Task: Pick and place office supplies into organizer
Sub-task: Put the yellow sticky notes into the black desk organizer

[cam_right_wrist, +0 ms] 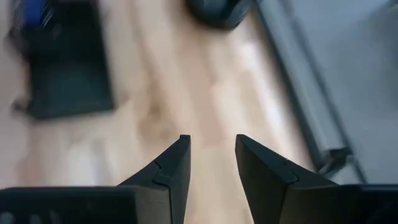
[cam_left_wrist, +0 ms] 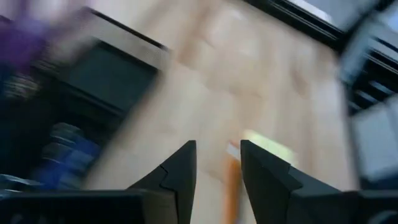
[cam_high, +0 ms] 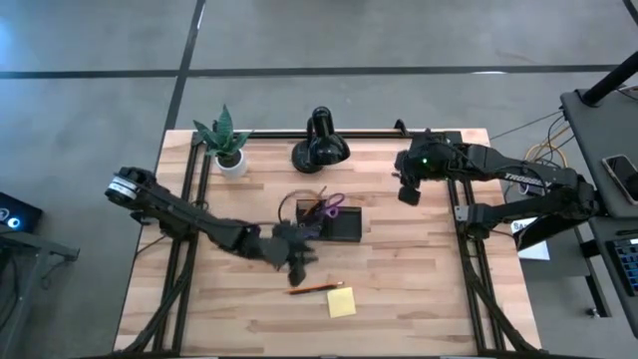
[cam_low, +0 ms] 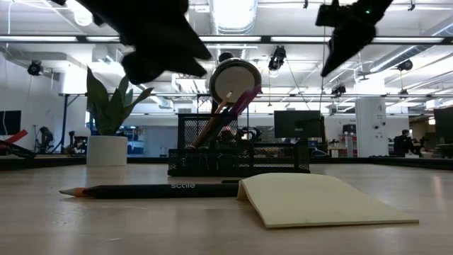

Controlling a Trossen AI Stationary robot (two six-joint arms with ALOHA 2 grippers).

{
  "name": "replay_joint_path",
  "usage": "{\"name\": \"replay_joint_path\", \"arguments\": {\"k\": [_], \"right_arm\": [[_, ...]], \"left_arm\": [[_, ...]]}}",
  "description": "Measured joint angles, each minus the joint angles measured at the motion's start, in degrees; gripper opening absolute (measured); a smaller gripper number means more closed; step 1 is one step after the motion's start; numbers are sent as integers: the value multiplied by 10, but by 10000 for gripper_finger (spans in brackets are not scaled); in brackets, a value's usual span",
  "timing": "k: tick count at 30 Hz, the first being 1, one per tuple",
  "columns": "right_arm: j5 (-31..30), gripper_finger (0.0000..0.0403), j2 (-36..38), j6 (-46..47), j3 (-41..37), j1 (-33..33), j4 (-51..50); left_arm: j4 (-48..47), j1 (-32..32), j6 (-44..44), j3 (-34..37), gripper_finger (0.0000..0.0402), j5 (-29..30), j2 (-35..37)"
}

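We see the left end effector [cam_high: 296, 267] above an orange pencil [cam_high: 315, 287].
Its fingers stand apart, empty; the organizer [cam_high: 334, 225] sits just beyond.

From my left wrist, the organizer [cam_left_wrist: 93, 81], the orange pencil [cam_left_wrist: 232, 186] and the sticky-note pad [cam_left_wrist: 267, 146] are smeared streaks, and the pencil's near end hides between my fingers. From my right wrist, the organizer [cam_right_wrist: 68, 68] is a dark blur and the lamp [cam_right_wrist: 217, 11] is cut off at the edge. In the low view my left gripper [cam_low: 152, 39] is a dark silhouette cropped by the frame, and a pencil and purple-handled scissors stick up out of the organizer.
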State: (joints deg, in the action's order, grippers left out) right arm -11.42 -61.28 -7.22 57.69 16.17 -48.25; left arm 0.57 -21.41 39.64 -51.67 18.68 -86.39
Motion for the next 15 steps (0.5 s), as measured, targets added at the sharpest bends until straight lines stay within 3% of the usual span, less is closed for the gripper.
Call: {"name": "replay_joint_path", "arguments": {"k": [9, 15], "right_arm": [[118, 120, 0, 26, -69, -39, -78], [187, 119, 0, 68, -142, -125, -14]], "left_arm": [[-34, -83, 98, -34, 106, -37, -67], [-53, -102, 142, -59, 106, -42, -105]]}}
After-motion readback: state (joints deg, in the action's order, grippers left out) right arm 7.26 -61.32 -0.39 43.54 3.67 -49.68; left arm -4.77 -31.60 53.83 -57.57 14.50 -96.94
